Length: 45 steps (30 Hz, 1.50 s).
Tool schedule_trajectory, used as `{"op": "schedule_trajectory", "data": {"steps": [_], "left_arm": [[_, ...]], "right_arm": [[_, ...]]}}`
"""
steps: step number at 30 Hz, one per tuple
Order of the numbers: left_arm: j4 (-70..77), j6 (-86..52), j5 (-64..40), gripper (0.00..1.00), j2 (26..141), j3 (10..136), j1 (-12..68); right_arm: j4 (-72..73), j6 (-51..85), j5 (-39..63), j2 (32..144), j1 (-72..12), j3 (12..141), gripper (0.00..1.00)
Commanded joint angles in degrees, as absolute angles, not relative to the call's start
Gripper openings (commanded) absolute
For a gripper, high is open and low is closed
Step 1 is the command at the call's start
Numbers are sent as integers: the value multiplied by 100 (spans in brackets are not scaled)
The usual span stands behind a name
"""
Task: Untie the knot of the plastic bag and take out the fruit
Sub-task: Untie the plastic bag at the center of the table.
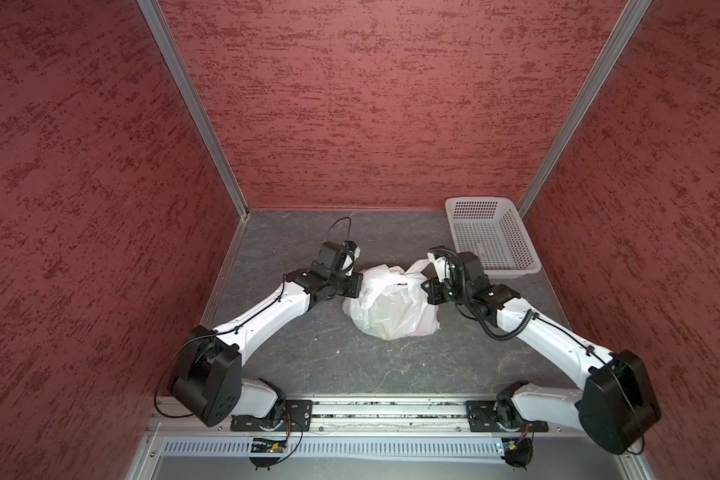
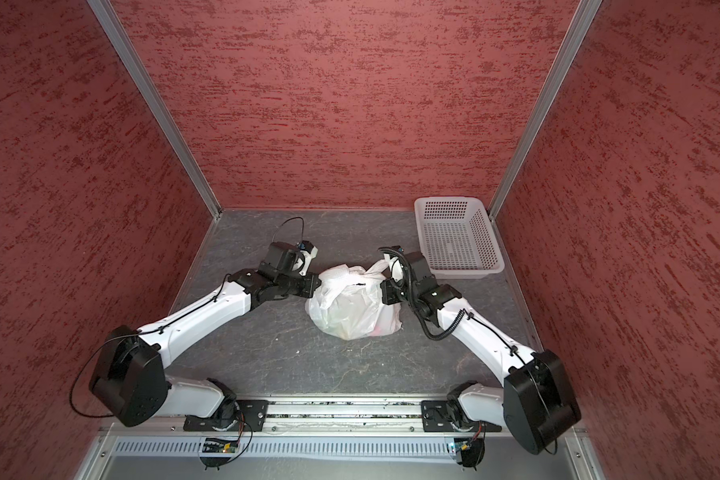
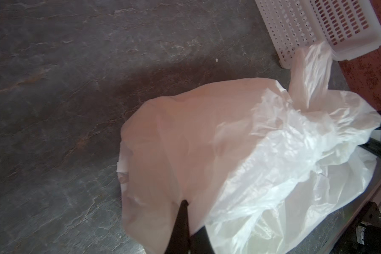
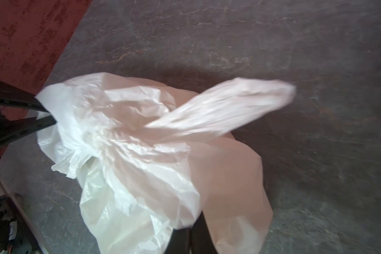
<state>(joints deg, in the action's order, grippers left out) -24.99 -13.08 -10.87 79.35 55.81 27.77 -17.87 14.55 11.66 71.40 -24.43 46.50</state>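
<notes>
Your left gripper (image 3: 191, 217) and right gripper (image 4: 188, 235) are each pinched shut on the bag (image 1: 391, 307), either side of the knot (image 4: 145, 132). Pull apart slowly and level, so it likely loosens rather than tightens. Both arms reach in low, elbows out. The bag sits mid-table (image 1: 308, 357), fruit (image 1: 385, 332) faintly showing inside.

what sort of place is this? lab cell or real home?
Probably an enclosed robot test cell, not a home: red textured wall panels in aluminium framing box in the tabletop, the left arm and right arm mount on a front rail, and a plastic bag and white perforated basket sit there.
</notes>
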Motion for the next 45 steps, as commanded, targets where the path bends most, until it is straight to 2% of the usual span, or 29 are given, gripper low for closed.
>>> {"op": "schedule_trajectory", "data": {"steps": [1, 11, 19, 21, 25, 27, 28, 30, 31, 33, 35, 36, 45], "left_arm": [[-2487, -1275, -1290, 0, 7773, 5359, 2354], [-2480, -1245, -1595, 0, 7639, 4841, 1493], [-2502, -1244, -1631, 0, 7533, 4916, 1511], [-2512, -1219, -1645, 0, 7486, 4976, 1573], [-2564, -1069, -1556, 0, 7366, 5212, 2021], [-2612, -1029, -1506, 0, 7382, 5321, 2202], [-2634, -1037, -1496, 6, 7391, 5371, 2268], [-2664, -1052, -1366, 46, 7383, 5438, 2385], [-2673, -1035, -1238, 63, 7346, 5456, 2489], [-2669, -888, -934, 84, 7255, 5522, 2753], [-2694, -592, -598, 97, 7248, 5664, 3089], [-2716, -439, -467, 100, 7310, 5770, 3240], [-2610, 485, 172, 100, 8548, 6698, 3782]], "right_arm": [[-1996, 1794, 716, 6925, -1903, 4379, 0], [-2382, 2390, -102, 6804, -1145, 4213, 0], [-2587, 2390, -75, 6861, -1121, 4338, 0], [-2759, 2090, 22, 6884, -1142, 4531, 30], [-2768, 1257, 18, 6385, -1678, 4790, 56], [-2850, 938, 0, 6207, -1891, 4895, 63], [-2914, 806, 22, 6158, -1968, 4955, 65], [-3001, 570, 7, 6063, -2161, 5033, 70], [-3035, 516, -16, 6048, -2219, 5060, 71], [-3052, 386, -30, 6021, -2337, 5128, 74], [-3024, 348, -102, 6033, -2428, 5187, 75], [-2999, 320, -76, 6053, -2455, 5216, 76], [-2502, -74, -143, 6677, -2857, 5440, 79]]}}
